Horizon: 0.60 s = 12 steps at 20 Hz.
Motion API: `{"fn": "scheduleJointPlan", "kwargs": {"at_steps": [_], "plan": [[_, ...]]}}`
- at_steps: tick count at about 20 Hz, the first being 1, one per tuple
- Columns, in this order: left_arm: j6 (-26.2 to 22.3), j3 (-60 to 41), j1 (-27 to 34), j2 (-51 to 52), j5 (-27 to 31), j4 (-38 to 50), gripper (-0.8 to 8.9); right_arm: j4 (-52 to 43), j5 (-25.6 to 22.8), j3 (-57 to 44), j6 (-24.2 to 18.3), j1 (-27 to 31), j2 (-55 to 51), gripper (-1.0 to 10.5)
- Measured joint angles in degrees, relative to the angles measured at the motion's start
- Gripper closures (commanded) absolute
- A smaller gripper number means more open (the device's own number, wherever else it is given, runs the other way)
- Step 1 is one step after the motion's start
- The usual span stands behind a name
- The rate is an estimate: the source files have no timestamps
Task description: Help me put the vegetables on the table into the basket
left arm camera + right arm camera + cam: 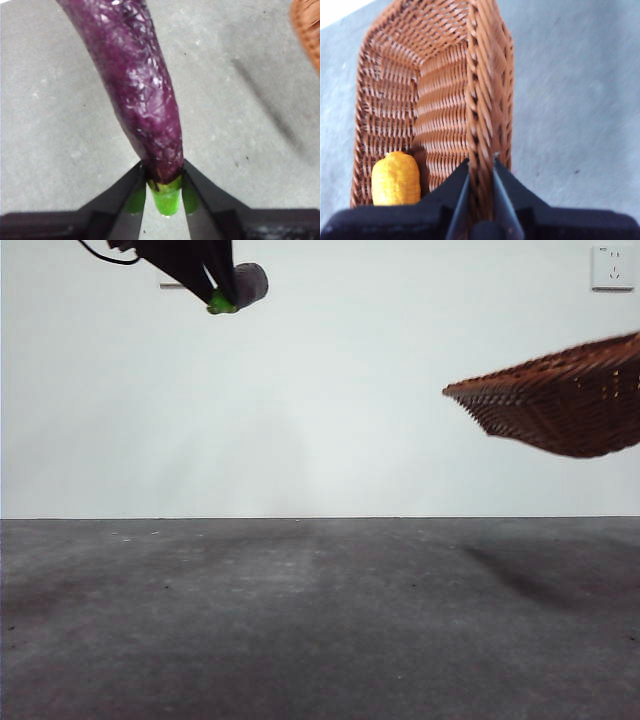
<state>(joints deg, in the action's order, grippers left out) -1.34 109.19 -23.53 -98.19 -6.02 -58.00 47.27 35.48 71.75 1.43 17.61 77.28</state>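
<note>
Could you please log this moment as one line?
left gripper: holds eggplant aloft | right gripper: lifts basket | corn inside

No text, label, brand, number or sign can be read in any of the three views. The one candidate is the white wall socket (612, 267) at the upper right of the front view, whose face shows only small dark slots and no legible marking. The eggplant (135, 85), the basket (445, 95), the corn cob (396, 179) and the grey worktop (320, 620) carry no print or sticker that shows.
</note>
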Motion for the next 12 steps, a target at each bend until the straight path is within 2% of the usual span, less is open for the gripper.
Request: {"fn": "scheduleJointPlan", "kwargs": {"at_steps": [4, 7, 9, 12], "plan": [[0.09, -24.35, -1.46, 14.88, -0.59, 12.09, 8.19, -4.11, 0.61, -5.49, 0.02, -3.52, 0.0, 9.6], [1.66, -42.03, -1.77, 26.51, -2.43, 17.92, 8.19, -9.01, -1.42, -10.4, 0.81, -9.53, 0.0, 9.6], [2.45, -49.99, -1.75, 31.91, -2.69, 18.67, 8.19, -12.81, -3.19, -14.19, 2.27, -13.75, 0.0, 9.6], [2.51, -55.32, -1.77, 37.29, -3.37, 18.75, 8.19, -17.38, -3.63, -19.78, 5.18, -19.63, 0.0, 9.6]]}}
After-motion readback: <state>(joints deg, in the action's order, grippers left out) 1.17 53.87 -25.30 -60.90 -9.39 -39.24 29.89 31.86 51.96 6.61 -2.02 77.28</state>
